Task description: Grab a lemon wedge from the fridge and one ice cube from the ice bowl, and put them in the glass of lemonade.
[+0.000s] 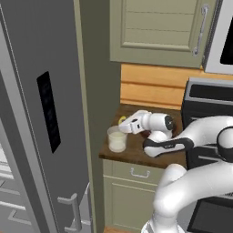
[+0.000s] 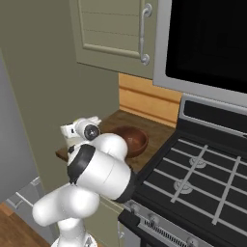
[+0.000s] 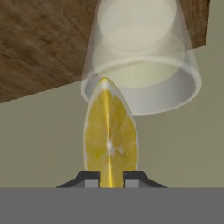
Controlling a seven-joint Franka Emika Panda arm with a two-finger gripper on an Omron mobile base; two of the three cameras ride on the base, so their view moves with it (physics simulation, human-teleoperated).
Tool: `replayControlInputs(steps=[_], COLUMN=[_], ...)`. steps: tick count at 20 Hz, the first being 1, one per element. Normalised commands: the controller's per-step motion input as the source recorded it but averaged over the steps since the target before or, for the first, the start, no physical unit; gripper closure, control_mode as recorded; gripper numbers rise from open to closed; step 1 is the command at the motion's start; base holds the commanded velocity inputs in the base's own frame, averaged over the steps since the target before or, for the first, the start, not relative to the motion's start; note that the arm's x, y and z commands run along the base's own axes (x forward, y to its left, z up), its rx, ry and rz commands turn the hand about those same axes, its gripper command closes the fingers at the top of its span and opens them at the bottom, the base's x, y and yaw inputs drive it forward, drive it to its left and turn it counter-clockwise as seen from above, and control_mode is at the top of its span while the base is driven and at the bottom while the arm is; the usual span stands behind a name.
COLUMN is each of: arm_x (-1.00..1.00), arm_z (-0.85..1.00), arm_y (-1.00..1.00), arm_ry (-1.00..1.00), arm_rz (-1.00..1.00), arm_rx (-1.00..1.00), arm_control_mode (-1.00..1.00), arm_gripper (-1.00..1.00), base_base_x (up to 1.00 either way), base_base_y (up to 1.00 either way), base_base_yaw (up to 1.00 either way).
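My gripper [image 3: 111, 179] is shut on the lemon wedge [image 3: 110, 135], a bright yellow slice standing up between the fingertips. Just beyond its tip is the rim of the glass of lemonade [image 3: 142, 65], a clear tumbler with pale liquid on the dark wood counter. From the left base view the gripper [image 1: 125, 124] hovers just above and behind the glass [image 1: 117, 139], with a bit of yellow wedge [image 1: 121, 120] at its tip. The grey fridge [image 1: 36, 113] with its black panel stands at the left, one door swung open.
A brown wooden bowl [image 2: 132, 140] sits on the counter [image 1: 136, 152] to the right of my hand, partly behind the arm. A black stove [image 2: 202, 169] adjoins the counter on the right. Beige cabinets [image 1: 154, 27] hang overhead. A drawer [image 1: 139, 173] lies under the counter.
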Motion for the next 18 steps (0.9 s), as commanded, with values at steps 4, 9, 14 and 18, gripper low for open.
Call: replayControlInputs(steps=[4, 9, 14, 18], arm_x=[0.0, -0.01, -0.06, 0.0], arm_z=[0.0, 0.0, 0.0, 0.0], arm_y=[0.22, 0.03, 0.0, 0.0], arm_ry=[0.0, 0.0, 0.0, 0.0], arm_rz=[0.0, 0.0, 0.0, 0.0], arm_rx=[-0.09, -0.08, -0.07, -0.06], arm_control_mode=[-1.0, -1.0, -1.0, -1.0], arm_gripper=[1.0, 1.0, 1.0, 1.0], base_base_x=[0.0, 0.0, 0.0, 0.0], base_base_y=[0.0, 0.0, 0.0, 0.0], base_base_yaw=[0.0, 0.0, 0.0, 0.0])
